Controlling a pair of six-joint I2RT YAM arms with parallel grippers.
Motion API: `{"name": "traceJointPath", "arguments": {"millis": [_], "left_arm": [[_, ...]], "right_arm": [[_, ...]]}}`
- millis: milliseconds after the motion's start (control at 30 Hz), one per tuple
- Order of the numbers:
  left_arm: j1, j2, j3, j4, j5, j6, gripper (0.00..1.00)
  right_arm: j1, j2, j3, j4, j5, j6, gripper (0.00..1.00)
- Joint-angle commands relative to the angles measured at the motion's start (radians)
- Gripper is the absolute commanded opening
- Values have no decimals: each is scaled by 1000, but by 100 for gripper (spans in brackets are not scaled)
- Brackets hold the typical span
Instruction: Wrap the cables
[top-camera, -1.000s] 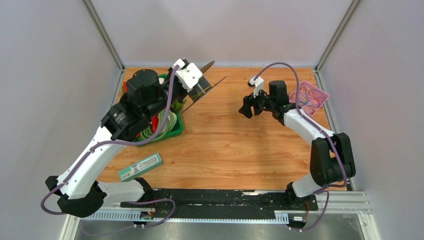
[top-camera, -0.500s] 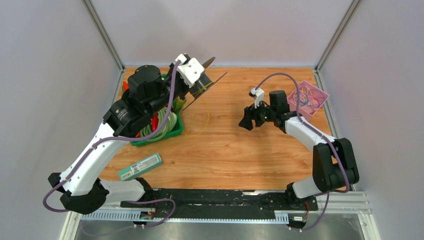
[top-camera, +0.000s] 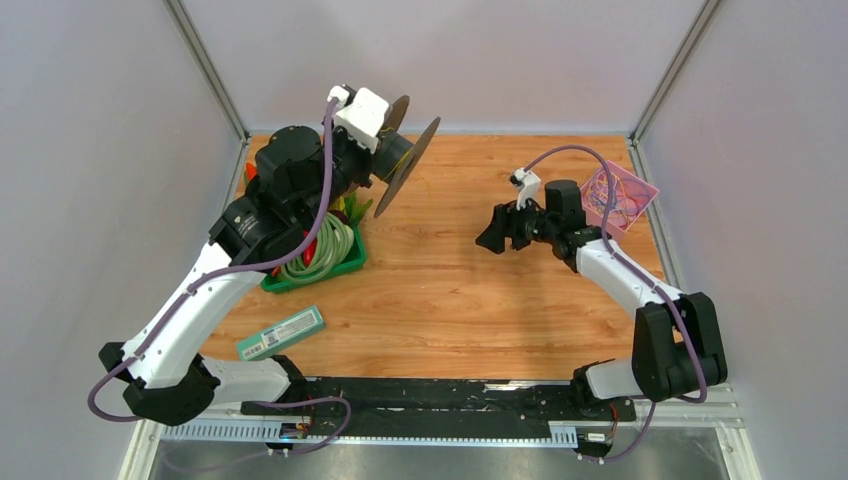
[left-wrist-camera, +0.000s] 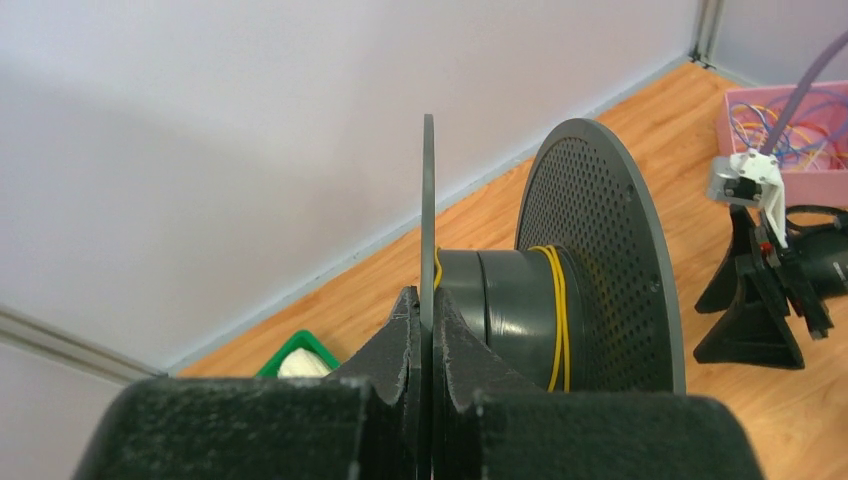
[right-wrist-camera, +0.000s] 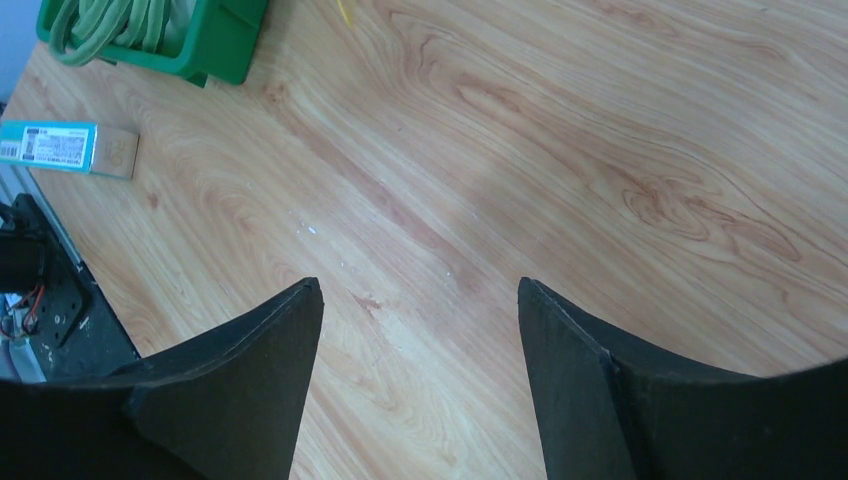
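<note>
The left claw grips the spool by its near disc; yellow cable wound just beyond; right claw spread, empty, above the counter.

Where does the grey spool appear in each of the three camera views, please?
Top external: the grey spool sits upper left, by the green bin.
Left wrist: centre frame, its near flange clamped in the left gripper.
Right wrist: not in it.
Shared landmark: the green bin, in all three views.
</note>
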Motion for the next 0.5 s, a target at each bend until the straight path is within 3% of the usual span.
{"name": "traceJointPath", "arguments": {"millis": [0,233,300,467], "left_arm": [[1,23,78,88,-117,-100,0],[0,49,98,84,-275,-150,0],[1,60,112,65,-310,-169,0],[-4,63,121,33,-310,-219,0]], "right_arm": [[-3,-14,80,49,61,60,75],[30,16,134,74,55,171,73],[62,-6,124,89,64,128,72],[168,-105,48,112,87,-175,70]]}}
